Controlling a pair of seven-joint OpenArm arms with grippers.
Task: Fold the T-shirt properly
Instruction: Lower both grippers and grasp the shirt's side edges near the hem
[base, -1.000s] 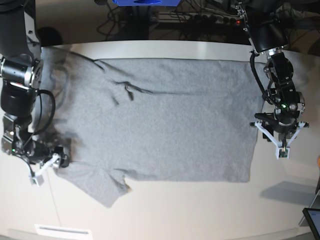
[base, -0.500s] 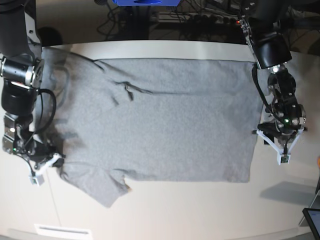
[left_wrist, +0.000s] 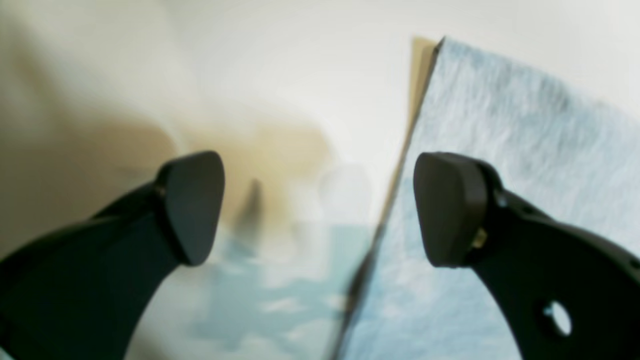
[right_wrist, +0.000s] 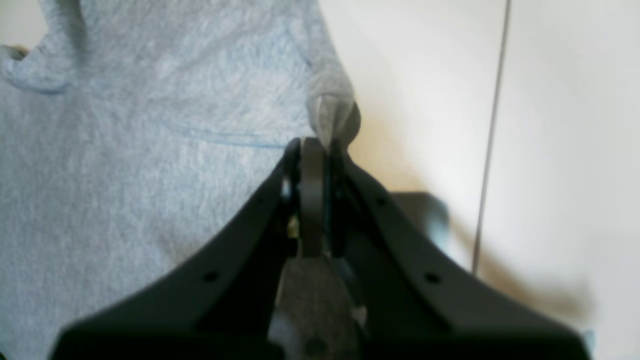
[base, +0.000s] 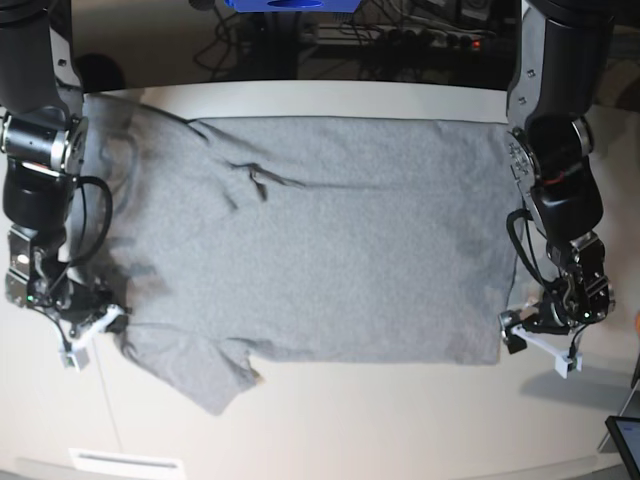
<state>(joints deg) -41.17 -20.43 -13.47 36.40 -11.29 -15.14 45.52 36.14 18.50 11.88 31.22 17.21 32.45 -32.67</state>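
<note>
T-shirt (base: 320, 240) sleeve edge is pinched by closed right gripper (right_wrist: 320, 145); left gripper (left_wrist: 320, 210), wide open and empty at lower right, should be centred over hem before closing.

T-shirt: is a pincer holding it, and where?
Yes. The right pincer is shut on the T-shirt's edge beside a sleeve. The left pincer is open at the bottom corner, holding nothing.

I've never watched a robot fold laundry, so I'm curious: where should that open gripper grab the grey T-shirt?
Probably the bottom hem corner of the T-shirt nearest the left gripper, approached from the table side, beyond the cloth. The hem edge lies flat and straight between its open fingers, so one finger could slide under. The right gripper already pinches a sleeve edge.
</note>
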